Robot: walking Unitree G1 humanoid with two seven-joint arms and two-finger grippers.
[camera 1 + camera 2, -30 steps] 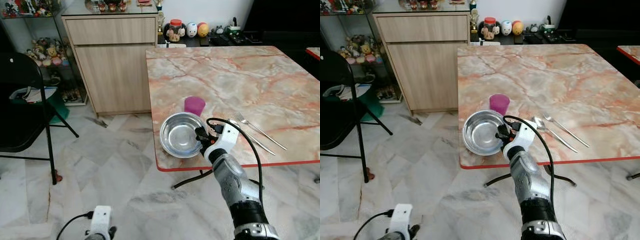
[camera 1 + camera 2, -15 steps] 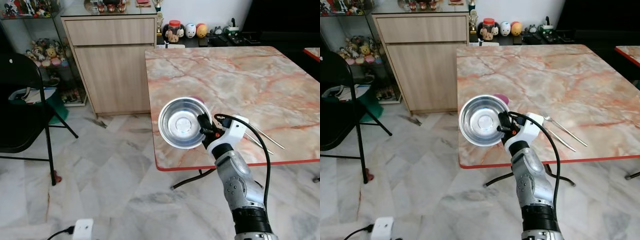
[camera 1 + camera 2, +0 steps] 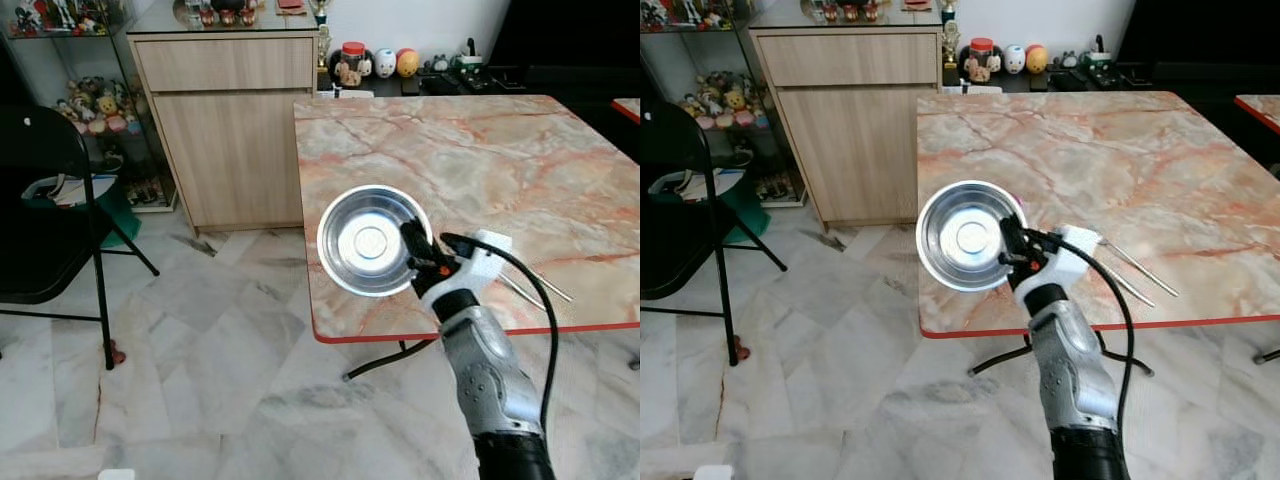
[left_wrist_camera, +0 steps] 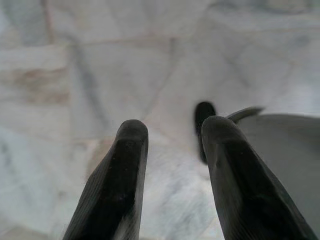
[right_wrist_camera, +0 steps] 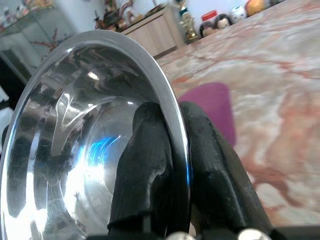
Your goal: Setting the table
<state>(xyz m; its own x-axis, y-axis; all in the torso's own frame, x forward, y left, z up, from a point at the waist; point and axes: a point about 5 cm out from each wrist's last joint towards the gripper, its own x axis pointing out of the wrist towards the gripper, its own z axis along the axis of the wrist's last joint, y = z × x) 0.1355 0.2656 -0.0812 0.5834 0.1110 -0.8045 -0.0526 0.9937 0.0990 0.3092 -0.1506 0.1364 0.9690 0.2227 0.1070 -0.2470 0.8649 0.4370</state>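
While clamped tight on the rim of the round shiny steel bowl (image 3: 370, 241), one finger inside and one outside: right gripper (image 3: 414, 253), bowl raised off and tilted above the near corner of the pink-veined marble table with red edge (image 3: 520, 160). Behind the bowl, purple plastic cup (image 5: 212, 107); just beside, silver fork (image 3: 1138, 267). Left gripper (image 4: 170, 165) slightly parted, gripping nothing, over pale marble floor (image 4: 100, 65). No legible writing.

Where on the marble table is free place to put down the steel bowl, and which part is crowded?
The right tool pinches the steel bowl by its rim. The marble table is bare across its middle and far half. The near edge is crowded: the purple cup behind the bowl, the cutlery beside the wrist.
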